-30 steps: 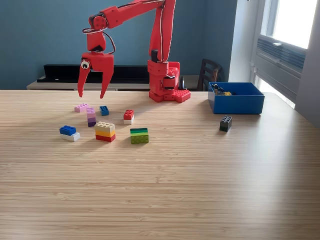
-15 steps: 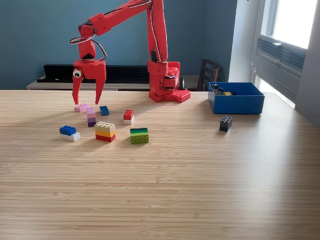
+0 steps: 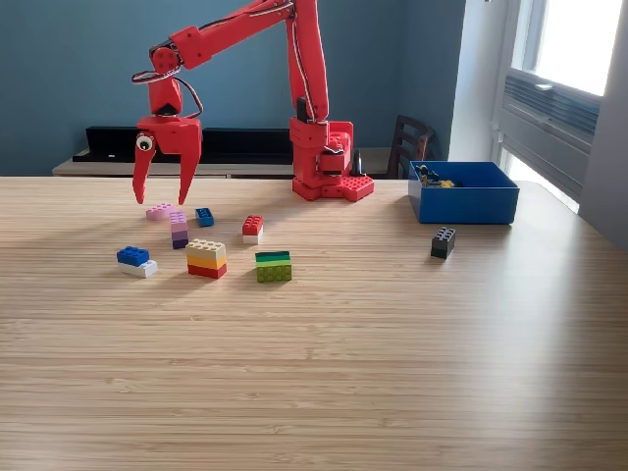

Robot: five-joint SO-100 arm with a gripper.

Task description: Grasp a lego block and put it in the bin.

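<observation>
Upper left of the exterior view, the red arm stretches out from its base [image 3: 329, 162] and hangs its gripper [image 3: 160, 196] tips-down above the wooden table [image 3: 392, 334]. The claw is spread wide, two long fingers [image 3: 138, 184] splayed apart, nothing between them. It hovers clear of the surface, just above a pink lego block [image 3: 159, 210] lying at the far left of the cluster.

Just right of that pink piece sits a small blue block [image 3: 204, 216], and below it a purple-and-pink stack [image 3: 179, 231]. Further right, a red-on-white block [image 3: 252, 229]. Nearer the camera: a blue-on-white block [image 3: 136, 261], a tan, yellow and red stack [image 3: 206, 259], and a green stack [image 3: 274, 266]. Off on its own, centre right, a dark grey block [image 3: 443, 242].

The bin [image 3: 463, 204], bright blue and open-topped, stands at the right of the frame, well apart from the cluster, with a few small pieces already visible inside, too small to name.

So this looks like the approach, the grasp not yet made. My read: the pink block is the likely target. The next move calls for a straight descent so the fingers straddle that block without nudging the blue neighbour, then a firm close, a lift, and a long swing across to the bin.
</observation>
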